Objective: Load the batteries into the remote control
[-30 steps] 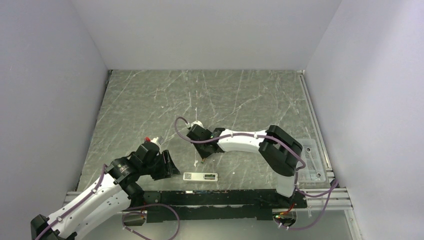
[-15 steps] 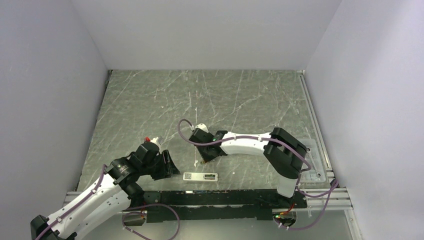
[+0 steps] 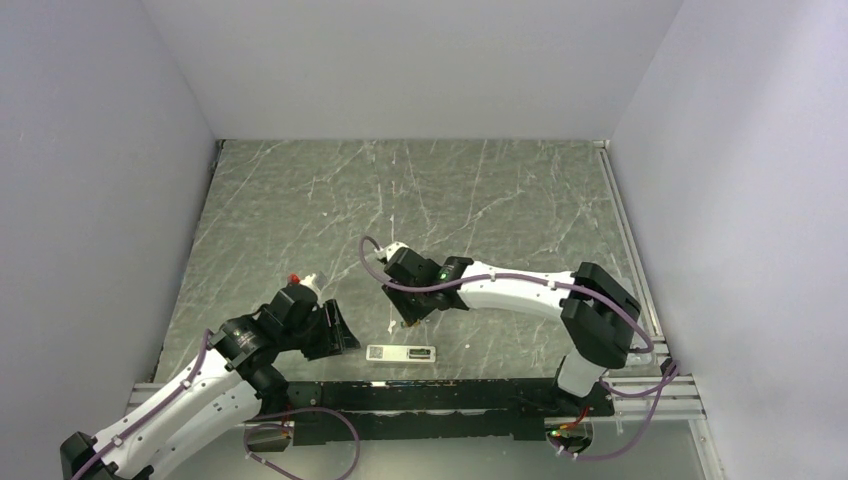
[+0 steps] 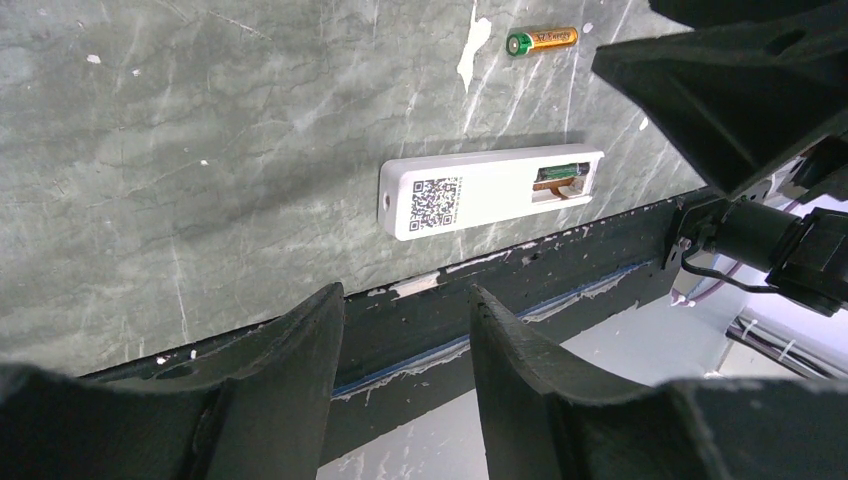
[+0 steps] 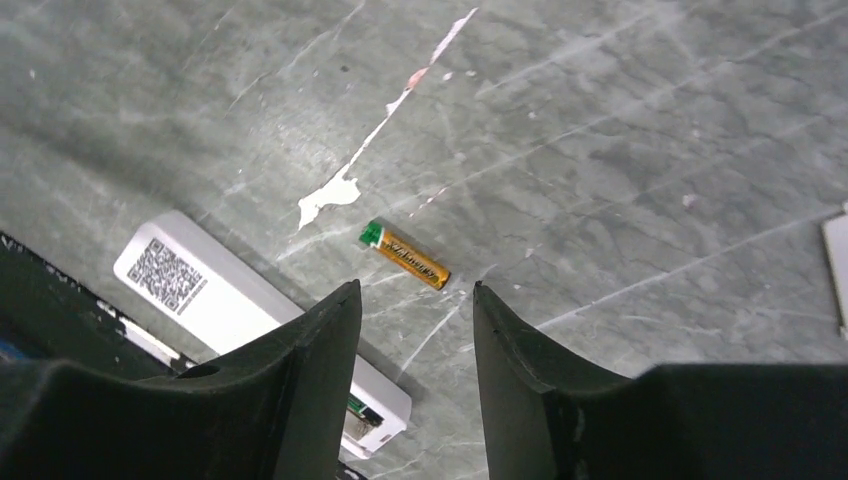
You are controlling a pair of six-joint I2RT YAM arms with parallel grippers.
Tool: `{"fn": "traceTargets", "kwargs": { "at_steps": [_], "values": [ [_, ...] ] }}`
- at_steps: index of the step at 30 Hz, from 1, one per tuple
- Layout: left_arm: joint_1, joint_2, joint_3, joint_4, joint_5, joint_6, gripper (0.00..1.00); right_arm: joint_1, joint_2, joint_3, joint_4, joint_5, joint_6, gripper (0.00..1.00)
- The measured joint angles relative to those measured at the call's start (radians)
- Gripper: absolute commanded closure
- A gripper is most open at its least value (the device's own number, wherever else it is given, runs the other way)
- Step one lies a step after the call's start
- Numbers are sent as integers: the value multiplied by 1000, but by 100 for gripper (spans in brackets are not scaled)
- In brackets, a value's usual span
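The white remote control (image 4: 470, 192) lies back side up near the table's front edge, with a QR label and an open recess. One battery (image 4: 560, 175) sits in that recess. A second, gold-green battery (image 5: 405, 255) lies loose on the table just beyond the remote (image 5: 230, 300); it also shows in the left wrist view (image 4: 541, 40). My right gripper (image 5: 416, 288) is open and hovers just above this loose battery, apart from it. My left gripper (image 4: 407, 292) is open and empty, left of the remote (image 3: 402, 352), over the table's front edge.
A flat white cover piece (image 5: 838, 270) lies at the right edge of the right wrist view. The black front rail (image 4: 560, 270) runs just below the remote. A white paint streak (image 5: 330, 195) marks the table by the battery. Grey walls close in three sides.
My right arm's elbow has swung out to the right and lower, while its gripper stayed over the loose battery. The left arm, the remote and the batteries have not moved.
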Motion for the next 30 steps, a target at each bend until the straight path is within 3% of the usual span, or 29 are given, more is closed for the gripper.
{"fn": "traceTargets", "kwargs": {
  "at_steps": [13, 30],
  "values": [
    [0, 0, 0, -1, 5, -8, 45, 0, 34, -29, 49, -158, -166, 46],
    [0, 0, 0, -3, 8, -18, 46, 1, 122, -10, 67, -158, -232, 46]
  ]
}}
